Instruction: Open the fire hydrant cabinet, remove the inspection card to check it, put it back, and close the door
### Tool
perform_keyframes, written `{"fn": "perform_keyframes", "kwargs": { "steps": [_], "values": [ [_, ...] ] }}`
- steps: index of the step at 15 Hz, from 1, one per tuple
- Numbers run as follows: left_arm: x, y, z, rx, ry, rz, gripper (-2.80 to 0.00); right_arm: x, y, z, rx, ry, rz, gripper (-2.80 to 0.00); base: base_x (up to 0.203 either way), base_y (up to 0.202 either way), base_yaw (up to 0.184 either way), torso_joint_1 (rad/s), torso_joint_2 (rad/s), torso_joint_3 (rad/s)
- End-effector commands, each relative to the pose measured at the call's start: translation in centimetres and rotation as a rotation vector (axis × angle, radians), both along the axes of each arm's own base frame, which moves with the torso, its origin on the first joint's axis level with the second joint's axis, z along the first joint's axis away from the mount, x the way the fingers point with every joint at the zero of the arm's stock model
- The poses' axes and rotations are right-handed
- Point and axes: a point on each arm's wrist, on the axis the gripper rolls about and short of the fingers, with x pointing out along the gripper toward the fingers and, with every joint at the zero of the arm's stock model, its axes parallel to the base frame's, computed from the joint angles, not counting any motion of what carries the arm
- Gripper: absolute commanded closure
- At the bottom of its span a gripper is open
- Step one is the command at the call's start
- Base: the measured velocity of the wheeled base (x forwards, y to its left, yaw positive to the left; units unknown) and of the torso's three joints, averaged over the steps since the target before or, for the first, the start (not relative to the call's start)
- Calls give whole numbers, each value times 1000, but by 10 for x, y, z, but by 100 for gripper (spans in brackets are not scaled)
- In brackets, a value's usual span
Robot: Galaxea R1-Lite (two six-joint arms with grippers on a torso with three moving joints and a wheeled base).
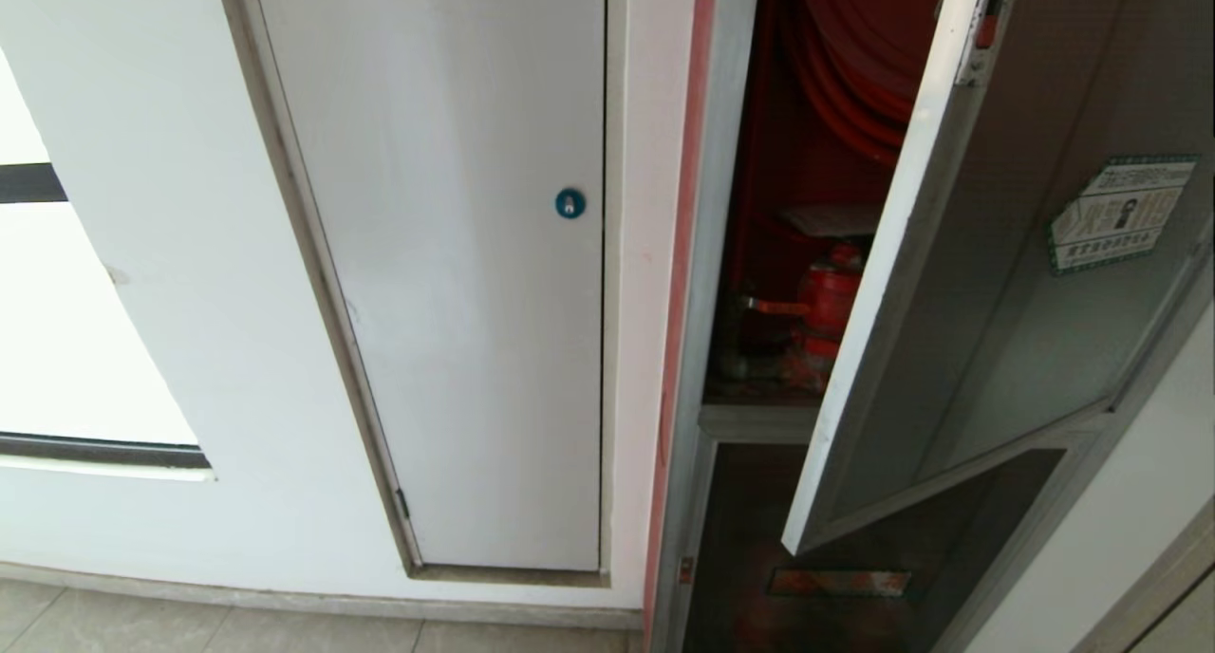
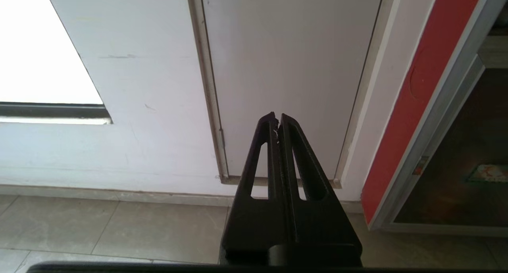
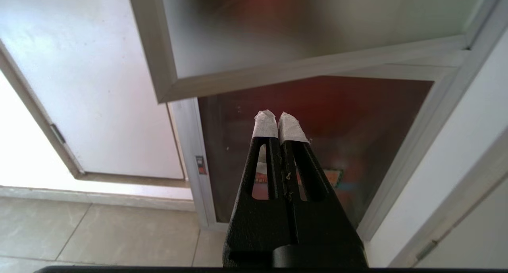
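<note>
1. Both grippers are seen only in their own wrist views. The right gripper (image 3: 278, 120), its tips wrapped in pale tape, is pressed fully shut with nothing between the fingers; the left gripper (image 2: 277, 119) is likewise closed and empty.
2. Neither arm is seen in the head view (both appear held out of its sight, well above the floor tiles (image 2: 119, 229)). The right gripper is pointed at the lower dark glass panel (image 3: 337, 118), beneath the bottom edge of the open door; the left is pointed at the white door with blue lock (image 1: 456, 254).
3. The fire hydrant cabinet (image 1: 707, 207) is found ajar: the door (image 1: 997, 283), marked by its green-edged sticker (image 1: 1122, 213), is swung partway out on its right-hand hinge side.
4. Inside, the red hose reel (image 1: 854, 55) and red valve (image 1: 828, 297) are visible; a pale flat sheet just above the valve is judged to be the inspection card (image 1: 831, 220), though no print can be made out.
5. The step in hand cannot be settled: with the card apparently inside, either taking it out or closing the door is next.
6. For a withdrawal, an arm must be raised, its fingers parted, and the thin sheet pinched by its near edge through the gap.
</note>
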Motion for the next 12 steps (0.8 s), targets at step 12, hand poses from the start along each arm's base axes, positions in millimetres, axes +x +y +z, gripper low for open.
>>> {"fn": "perform_keyframes", "kwargs": {
  "steps": [12],
  "values": [
    [0,0,-1,1,3,0,0,0,0,0,0,-2,1,0,196,0,0,1,3,1]
  ]
}}
